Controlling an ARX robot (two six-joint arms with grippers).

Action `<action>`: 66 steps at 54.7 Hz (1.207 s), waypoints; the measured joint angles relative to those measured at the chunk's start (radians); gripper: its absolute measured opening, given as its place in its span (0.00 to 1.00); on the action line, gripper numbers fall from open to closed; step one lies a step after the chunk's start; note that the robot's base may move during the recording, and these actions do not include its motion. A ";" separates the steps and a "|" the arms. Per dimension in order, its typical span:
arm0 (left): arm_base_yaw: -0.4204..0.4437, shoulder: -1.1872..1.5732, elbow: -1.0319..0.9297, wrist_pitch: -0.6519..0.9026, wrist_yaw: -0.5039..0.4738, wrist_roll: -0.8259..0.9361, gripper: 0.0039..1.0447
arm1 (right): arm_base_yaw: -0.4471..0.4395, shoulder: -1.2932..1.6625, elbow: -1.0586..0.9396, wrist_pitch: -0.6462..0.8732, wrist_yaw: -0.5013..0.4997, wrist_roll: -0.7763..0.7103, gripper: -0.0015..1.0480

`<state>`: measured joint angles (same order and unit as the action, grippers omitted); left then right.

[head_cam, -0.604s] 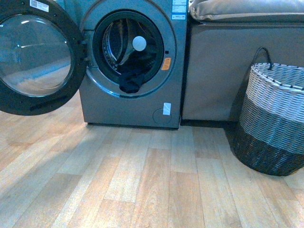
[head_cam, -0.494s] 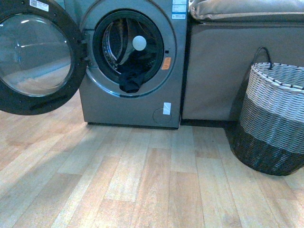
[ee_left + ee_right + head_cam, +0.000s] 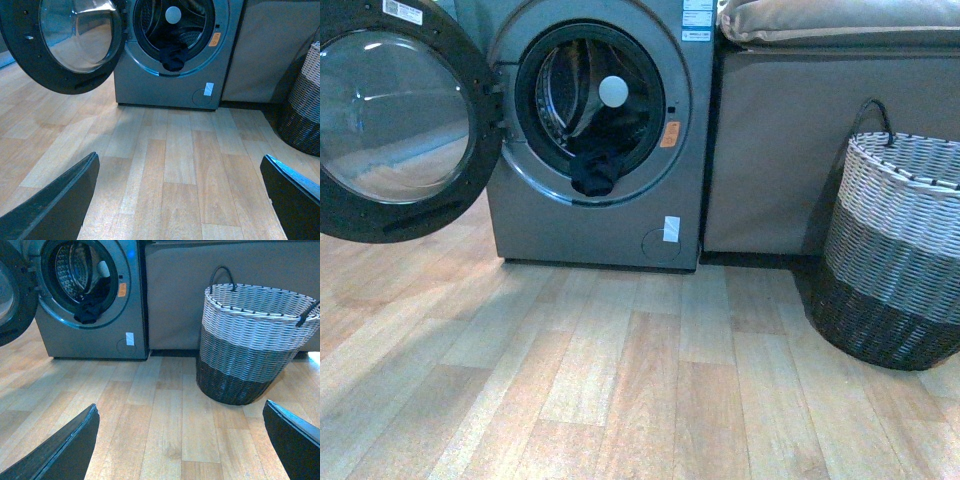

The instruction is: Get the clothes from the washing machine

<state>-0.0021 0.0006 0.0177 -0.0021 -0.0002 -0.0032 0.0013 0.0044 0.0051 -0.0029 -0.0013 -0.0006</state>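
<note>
Clothes (image 3: pixel 595 165) slump in the washer (image 3: pixel 580 235) drum, long axis sloping down and outward, lower end drooping over the front lip. Orange sticker (image 3: pixel 669 134) and white tag (image 3: pixel 671 228) unreadable. Left gripper (image 3: pixel 180 156), right gripper (image 3: pixel 181 405): jaws spread wide, empty

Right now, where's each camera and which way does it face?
Front: on the body, facing the washing machine, door open, clothes at its mouth, basket to the right; no arm shows.
Left wrist: faces the washing machine and door; open left gripper shows.
Right wrist: faces washing machine and basket; open right gripper shows.
All share the clothes.
</note>
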 joint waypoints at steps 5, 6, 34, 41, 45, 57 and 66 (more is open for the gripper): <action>0.000 0.000 0.000 0.000 0.000 0.000 0.94 | 0.000 0.000 0.000 0.000 0.000 0.000 0.93; 0.000 0.000 0.000 0.000 0.000 0.000 0.94 | 0.000 0.000 0.000 0.000 0.000 0.000 0.93; 0.000 0.000 0.000 0.000 -0.002 0.000 0.94 | -0.001 0.000 0.000 0.000 0.000 0.000 0.93; 0.000 0.000 0.000 0.000 -0.002 0.000 0.94 | -0.001 0.000 0.000 0.000 0.001 0.000 0.93; 0.000 0.000 0.000 0.000 0.001 0.000 0.94 | -0.001 0.000 0.000 0.000 0.000 0.000 0.93; 0.000 0.001 0.000 0.001 0.001 0.000 0.94 | -0.002 0.000 0.000 0.000 0.000 0.000 0.93; 0.000 0.002 0.000 0.001 -0.002 0.000 0.94 | -0.002 0.000 0.000 0.000 0.000 0.000 0.93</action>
<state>-0.0021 0.0021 0.0177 -0.0013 -0.0017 -0.0036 -0.0006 0.0044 0.0051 -0.0029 -0.0017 -0.0002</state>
